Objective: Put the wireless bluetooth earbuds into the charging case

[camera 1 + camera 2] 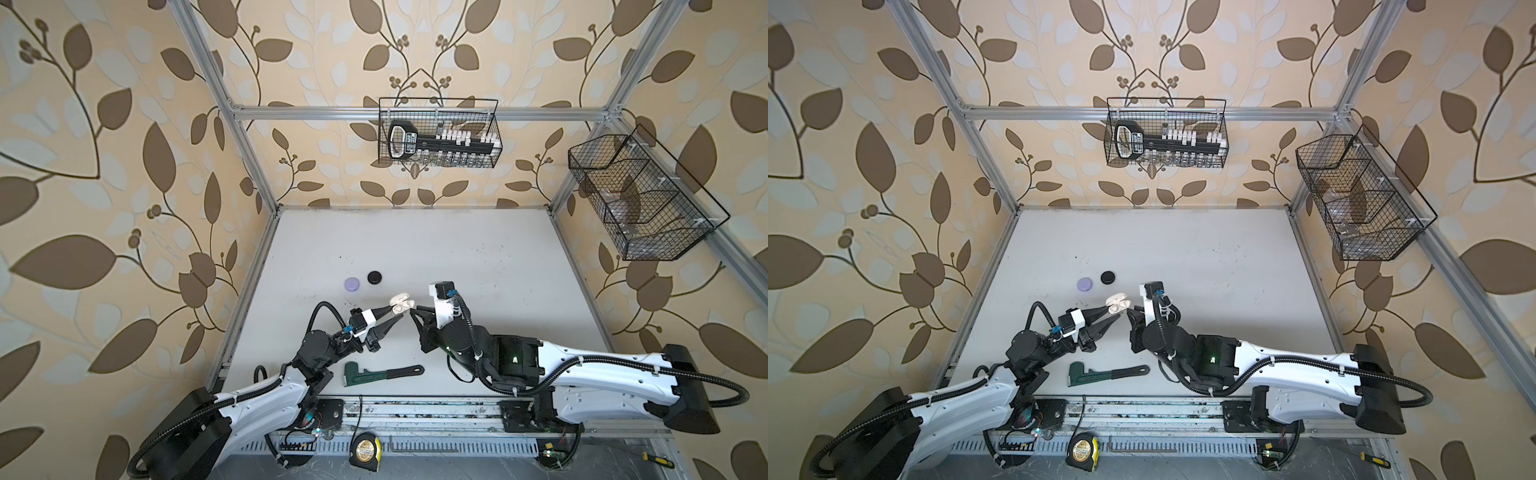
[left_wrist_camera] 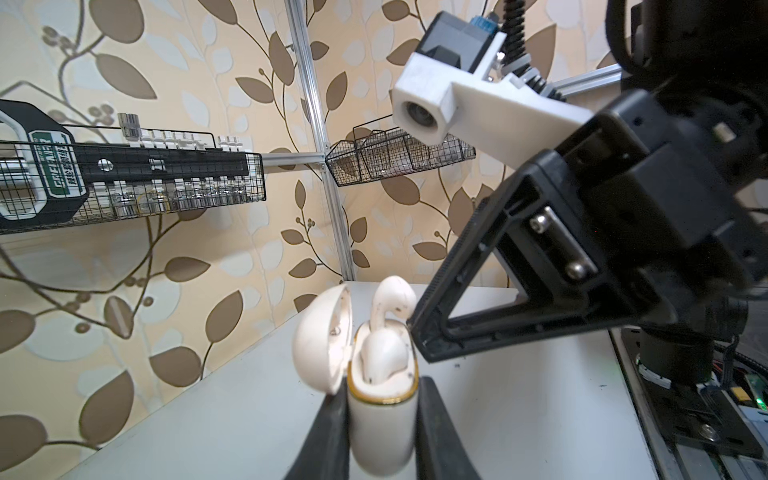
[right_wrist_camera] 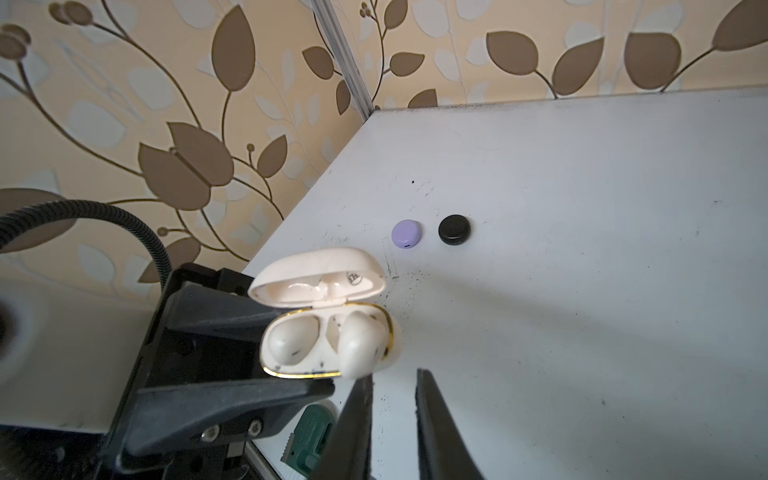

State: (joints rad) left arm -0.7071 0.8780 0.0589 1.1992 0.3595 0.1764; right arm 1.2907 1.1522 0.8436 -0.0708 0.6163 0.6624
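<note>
Left end effector [image 2: 382, 401] pinching the open white charging case [image 2: 382, 440] above the bench [image 3: 582, 249]; one white earbud [image 2: 380, 353] seated, second earbud [image 2: 392, 299] protruding from its socket. Right end effector [image 3: 392, 376] narrowly spread, empty, just beside it.

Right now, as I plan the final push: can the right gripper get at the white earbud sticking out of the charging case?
Probably yes: the right gripper sits close beside the protruding white earbud, the lid stands open, and nothing lies between them.
</note>
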